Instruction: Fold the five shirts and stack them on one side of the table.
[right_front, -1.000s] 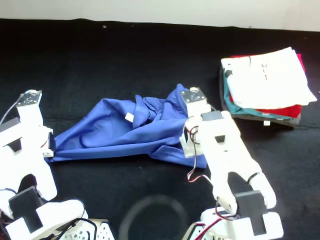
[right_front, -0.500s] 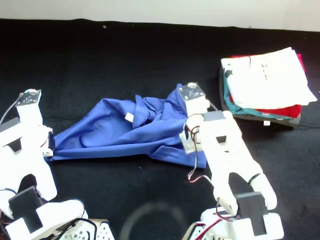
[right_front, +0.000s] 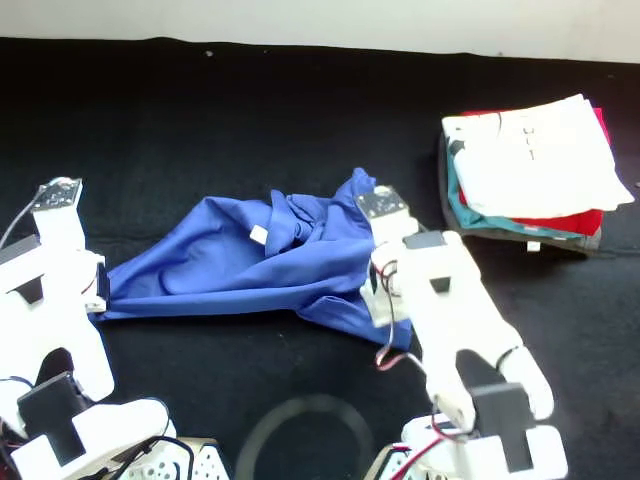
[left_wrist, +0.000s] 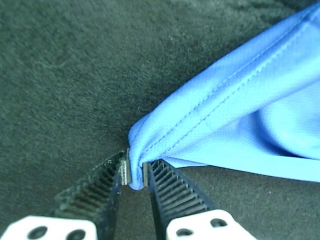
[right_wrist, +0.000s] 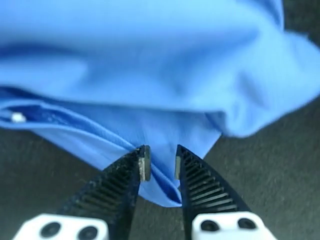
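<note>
A crumpled blue shirt (right_front: 250, 265) lies spread across the middle of the black table. My left gripper (left_wrist: 135, 176) is shut on the shirt's (left_wrist: 235, 110) left corner, low over the cloth, at the shirt's left end in the high view. My right gripper (right_wrist: 160, 162) hangs over the shirt's (right_wrist: 150, 75) near right edge, its jaws a little apart with a flat fold of fabric between them. In the high view the right arm (right_front: 430, 290) covers that edge. A stack of folded shirts (right_front: 530, 170), white on top over red and teal, sits at the far right.
The black table cloth (right_front: 200, 120) is bare behind the shirt and between the arms' bases. A pale wall strip (right_front: 320, 20) borders the far edge. The folded stack stands close to the right arm's far side.
My right arm has shifted slightly toward the near side over the shirt's right edge. The left arm and its hold on the corner have stayed as they were.
</note>
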